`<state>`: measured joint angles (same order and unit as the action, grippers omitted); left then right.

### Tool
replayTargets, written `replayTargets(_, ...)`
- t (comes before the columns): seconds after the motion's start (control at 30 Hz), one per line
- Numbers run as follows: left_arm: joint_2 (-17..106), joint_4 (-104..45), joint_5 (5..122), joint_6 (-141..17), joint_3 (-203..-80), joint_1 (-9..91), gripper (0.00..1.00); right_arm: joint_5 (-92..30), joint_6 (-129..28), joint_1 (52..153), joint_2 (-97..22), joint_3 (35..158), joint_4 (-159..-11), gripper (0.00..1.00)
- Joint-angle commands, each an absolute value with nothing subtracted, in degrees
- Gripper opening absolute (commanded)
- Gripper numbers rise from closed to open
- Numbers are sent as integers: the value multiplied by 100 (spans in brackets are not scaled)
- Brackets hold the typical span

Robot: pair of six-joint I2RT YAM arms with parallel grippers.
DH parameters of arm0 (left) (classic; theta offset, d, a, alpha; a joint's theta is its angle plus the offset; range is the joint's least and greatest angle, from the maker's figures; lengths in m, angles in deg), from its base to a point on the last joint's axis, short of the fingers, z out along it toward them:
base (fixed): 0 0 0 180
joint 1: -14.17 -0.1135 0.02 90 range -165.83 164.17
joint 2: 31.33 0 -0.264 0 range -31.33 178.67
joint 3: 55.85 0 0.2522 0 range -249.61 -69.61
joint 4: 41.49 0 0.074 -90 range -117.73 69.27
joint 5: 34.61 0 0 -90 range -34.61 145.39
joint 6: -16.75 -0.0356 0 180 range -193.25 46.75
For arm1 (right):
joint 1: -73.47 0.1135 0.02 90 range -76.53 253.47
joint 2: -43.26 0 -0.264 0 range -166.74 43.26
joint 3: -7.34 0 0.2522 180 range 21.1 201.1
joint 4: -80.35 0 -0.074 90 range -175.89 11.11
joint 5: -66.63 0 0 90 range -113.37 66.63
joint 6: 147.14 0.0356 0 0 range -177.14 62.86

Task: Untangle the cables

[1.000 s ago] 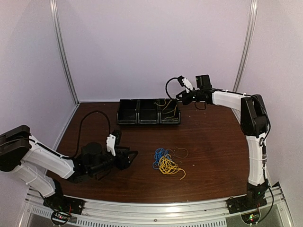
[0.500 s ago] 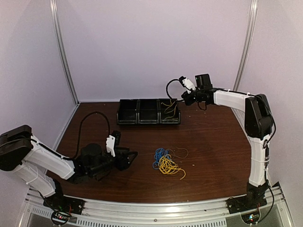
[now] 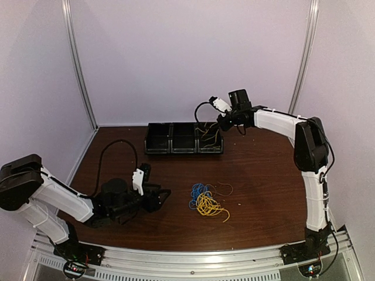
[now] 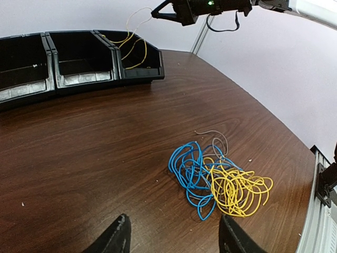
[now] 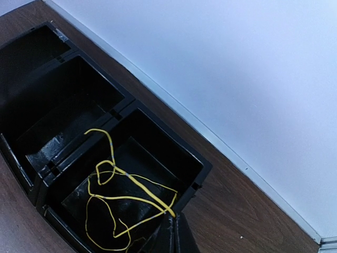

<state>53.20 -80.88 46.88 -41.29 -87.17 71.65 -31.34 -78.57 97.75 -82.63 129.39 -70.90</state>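
Right gripper (image 5: pixel 174 234) pinched fully closed on the end of a yellow cable (image 5: pixel 126 197); the strand trails below it into the end bin (image 5: pixel 203 167), one loop riding up on the bin's wall. My judgement: centre over that compartment and come lower before letting go, so no loop hangs outside. Left gripper (image 4: pixel 175 240) part open, empty, low over the table (image 4: pixel 79 147); the blue-and-yellow tangle (image 4: pixel 216 179) lies just ahead of it, slightly right.

No legible text, no readable labels
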Motion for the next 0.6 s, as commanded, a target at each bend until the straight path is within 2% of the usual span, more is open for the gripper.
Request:
replayTargets(0.0,5328,-8360,4760,-4068,-8763,7132,58,-2570,-8245,10061,-8778,13477,-6585,0)
replayTargets(0.2,5148,-8235,4702,-4051,-8689,7139,58,-2289,-8279,10191,-9450,14299,-6227,0)
replayTargets(0.57,5233,-8343,4691,-4038,-8654,7138,58,-1980,-8246,10203,-9696,14389,-6207,0)
